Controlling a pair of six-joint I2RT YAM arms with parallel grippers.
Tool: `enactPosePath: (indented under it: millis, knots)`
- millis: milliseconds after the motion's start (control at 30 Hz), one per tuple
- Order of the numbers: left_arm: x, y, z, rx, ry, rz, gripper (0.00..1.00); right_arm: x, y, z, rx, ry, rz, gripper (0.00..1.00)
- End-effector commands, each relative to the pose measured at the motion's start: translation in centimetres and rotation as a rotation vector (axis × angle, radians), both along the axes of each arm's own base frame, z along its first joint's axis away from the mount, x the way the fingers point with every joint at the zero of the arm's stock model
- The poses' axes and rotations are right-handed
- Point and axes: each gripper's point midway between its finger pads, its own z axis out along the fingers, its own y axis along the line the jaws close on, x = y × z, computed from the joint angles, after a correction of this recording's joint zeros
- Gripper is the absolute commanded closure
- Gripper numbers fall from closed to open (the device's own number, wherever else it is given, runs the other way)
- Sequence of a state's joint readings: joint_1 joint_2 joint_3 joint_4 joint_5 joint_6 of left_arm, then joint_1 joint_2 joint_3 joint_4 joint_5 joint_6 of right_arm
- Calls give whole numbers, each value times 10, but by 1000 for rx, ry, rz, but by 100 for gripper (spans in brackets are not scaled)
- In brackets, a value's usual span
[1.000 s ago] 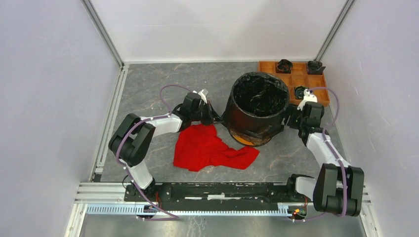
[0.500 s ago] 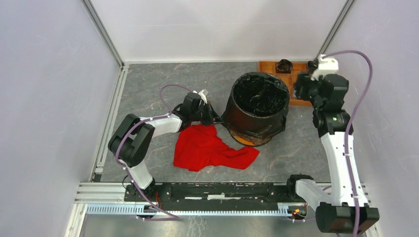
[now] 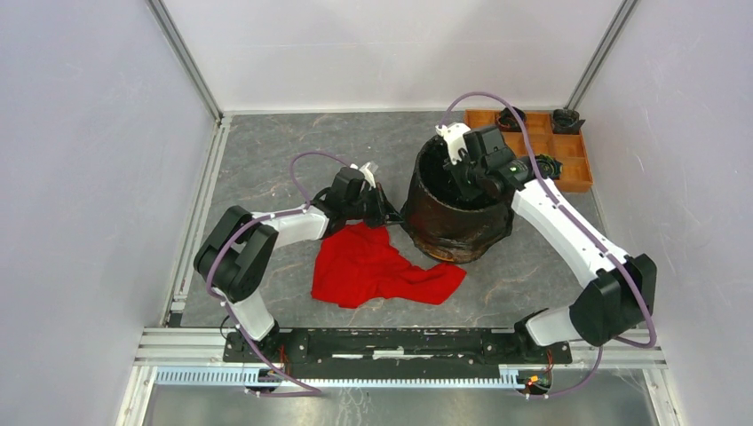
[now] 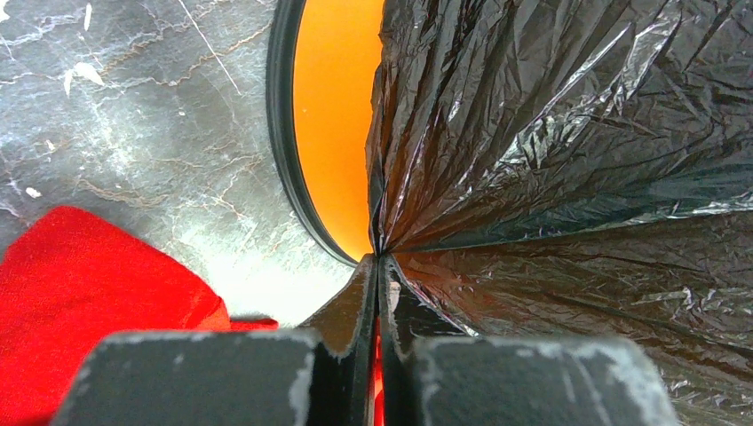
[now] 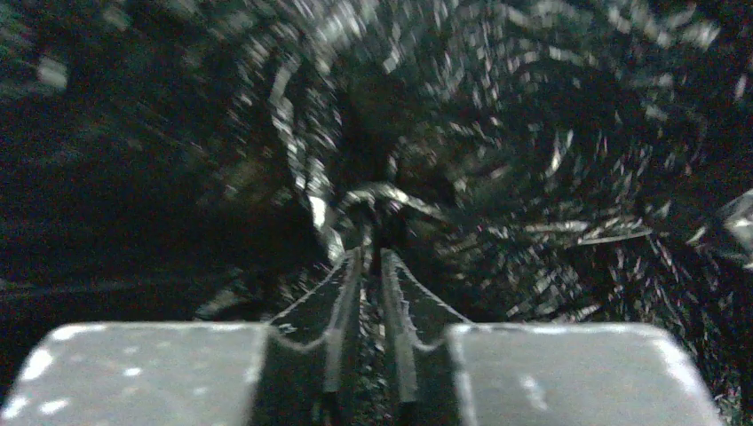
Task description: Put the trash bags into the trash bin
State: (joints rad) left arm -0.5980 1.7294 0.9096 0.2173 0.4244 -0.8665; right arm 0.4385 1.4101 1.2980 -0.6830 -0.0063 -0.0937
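The trash bag point(image 3: 457, 229), glossy crinkled black plastic, lines the mouth of the trash bin and hangs down its outside. The trash bin's orange wall point(image 4: 333, 133) shows beside the bag point(image 4: 568, 133) in the left wrist view. My left gripper point(image 3: 388, 213) point(image 4: 379, 262) is shut on a fold of the bag at the bin's left side, low near the table. My right gripper point(image 3: 463, 186) point(image 5: 373, 253) reaches down into the bin's mouth, its jaws nearly together with only a thin slit between them. That view is dark and blurred, so I cannot tell whether plastic is pinched.
A red cloth point(image 3: 377, 266) point(image 4: 80, 302) lies crumpled on the table in front of the bin, under the left wrist. An orange-brown compartment tray point(image 3: 573, 151) at the back right holds small rolled dark bundles point(image 3: 511, 116). White walls enclose the table on three sides.
My right arm swung up from the bin's right side, over the tray, then into the bin's mouth, and its jaws narrowed. The left gripper kept its pinch on the bag.
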Motion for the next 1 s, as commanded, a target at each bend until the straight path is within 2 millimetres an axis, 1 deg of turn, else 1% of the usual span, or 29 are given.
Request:
enactPosePath:
  millis: [0, 33, 67, 200, 333, 500, 633, 800, 967]
  knots:
    - [3, -7, 30, -35, -98, -36, 94, -1, -34, -17, -180, 24, -78, 91]
    - [3, -7, 29, -35, -98, -37, 94, -3, -34, -27, -189, 54, -70, 97]
    - [2, -7, 30, -35, -99, -37, 94, -5, -31, -35, -185, 77, -53, 100]
    - [2, -5, 30, -30, -104, -33, 94, -11, -23, -62, -162, 117, -14, 100]
    - [2, -6, 30, -31, -104, -35, 93, -9, -18, -84, -167, 172, 5, 99]
    - [2, -6, 32, -32, -108, -33, 93, -4, -10, -104, -159, 214, 12, 100]
    - [3, -5, 33, -32, -112, -29, 93, -6, -6, -121, -139, 239, 18, 100]
    - [1, -5, 34, -34, -112, -29, 93, -8, 0, -137, -110, 250, 25, 100]
    - [-2, -1, 44, -39, -132, -26, 92, -8, 0, -154, -131, 301, 23, 100]
